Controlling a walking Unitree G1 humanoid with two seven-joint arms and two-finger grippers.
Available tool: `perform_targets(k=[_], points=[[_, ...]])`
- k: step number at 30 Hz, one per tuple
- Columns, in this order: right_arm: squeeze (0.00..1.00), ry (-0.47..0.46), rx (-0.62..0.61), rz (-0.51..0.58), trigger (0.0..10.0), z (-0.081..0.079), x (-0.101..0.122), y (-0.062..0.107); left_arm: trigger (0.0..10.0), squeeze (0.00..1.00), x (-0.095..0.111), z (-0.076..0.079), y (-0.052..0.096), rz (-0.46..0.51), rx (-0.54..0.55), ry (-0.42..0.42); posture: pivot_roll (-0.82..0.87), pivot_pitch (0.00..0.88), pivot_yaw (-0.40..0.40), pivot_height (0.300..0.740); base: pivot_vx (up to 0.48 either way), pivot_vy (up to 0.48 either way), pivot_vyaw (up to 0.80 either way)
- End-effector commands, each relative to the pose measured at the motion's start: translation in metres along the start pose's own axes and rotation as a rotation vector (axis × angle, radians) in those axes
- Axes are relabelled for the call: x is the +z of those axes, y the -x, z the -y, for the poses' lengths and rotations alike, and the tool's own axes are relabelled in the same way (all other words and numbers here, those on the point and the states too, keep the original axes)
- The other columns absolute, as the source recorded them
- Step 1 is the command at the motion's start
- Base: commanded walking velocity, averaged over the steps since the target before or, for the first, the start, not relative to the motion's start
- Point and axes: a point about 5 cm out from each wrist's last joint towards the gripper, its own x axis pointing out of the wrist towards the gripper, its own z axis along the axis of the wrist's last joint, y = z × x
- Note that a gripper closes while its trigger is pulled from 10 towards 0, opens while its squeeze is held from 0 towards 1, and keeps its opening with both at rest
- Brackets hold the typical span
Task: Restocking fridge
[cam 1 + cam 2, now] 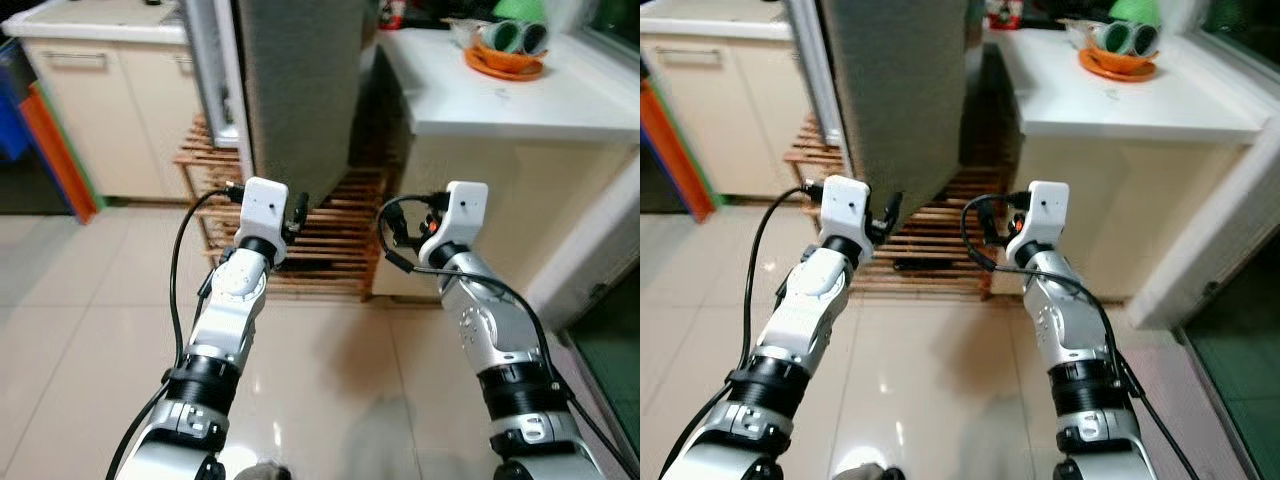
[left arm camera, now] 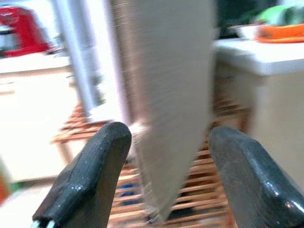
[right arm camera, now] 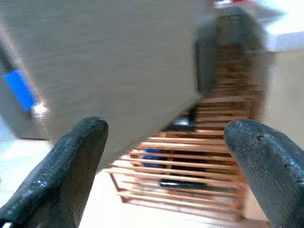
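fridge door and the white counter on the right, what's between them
In the left eye view, a dark gap separates the grey fridge door from the white counter. Low in that gap stands a wooden slatted rack on the tiled floor.

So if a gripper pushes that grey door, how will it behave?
The door looks like a tall stiff slab, so it should swing as one piece rather than flex. Its face looks matte, so the fingers probably won't slip much. It likely feels heavy; a push near its free edge should turn it most easily.
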Motion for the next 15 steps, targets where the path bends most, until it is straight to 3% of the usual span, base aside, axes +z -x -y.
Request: perform_targets(k=[1,4,15], points=[[0.00,0.005,-0.007,-0.002,10.0,0.0022,0.0003,0.0005,10.0,0.00,0.0012,-0.0018,-0.0009,-0.004,0.019,-0.007,-0.02,0.000,-0.008,0.740,0.000,0.000,0.00],[0.00,0.004,-0.011,-0.001,10.0,0.0028,-0.0005,0.0003,10.0,0.00,0.0024,-0.0002,-0.0002,0.004,0.003,-0.011,-0.02,0.000,-0.007,0.740,0.000,0.000,0.00],[0.00,0.003,0.001,-0.008,10.0,-0.0004,-0.0046,0.0018,10.0,0.00,0.0072,-0.0010,0.0016,0.039,0.011,-0.027,-0.02,0.000,-0.005,0.740,0.423,0.032,0.00]])
